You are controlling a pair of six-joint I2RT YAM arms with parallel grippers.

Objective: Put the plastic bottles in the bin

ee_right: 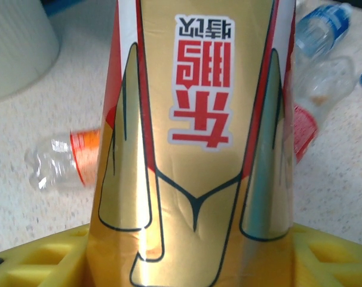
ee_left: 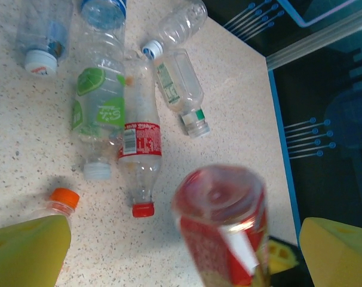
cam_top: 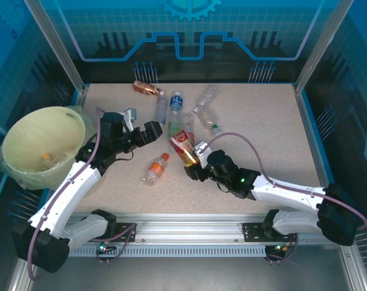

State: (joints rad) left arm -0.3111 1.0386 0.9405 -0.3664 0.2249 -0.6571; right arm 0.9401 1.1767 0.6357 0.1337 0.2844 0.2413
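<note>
My right gripper is shut on a plastic bottle with a gold and red label. Its base tips up toward the left wrist camera as a blurred red bottle. My left gripper stands open just left of it, holding nothing. Several more bottles lie on the table: an orange-capped one, a red-labelled one, a green-labelled one and a blue-labelled one. The pale yellow-green bin stands at the left.
More bottles lie toward the back: an orange one and clear ones. The bin's wall shows at the upper left of the right wrist view. The table's right edge runs beside a blue rail.
</note>
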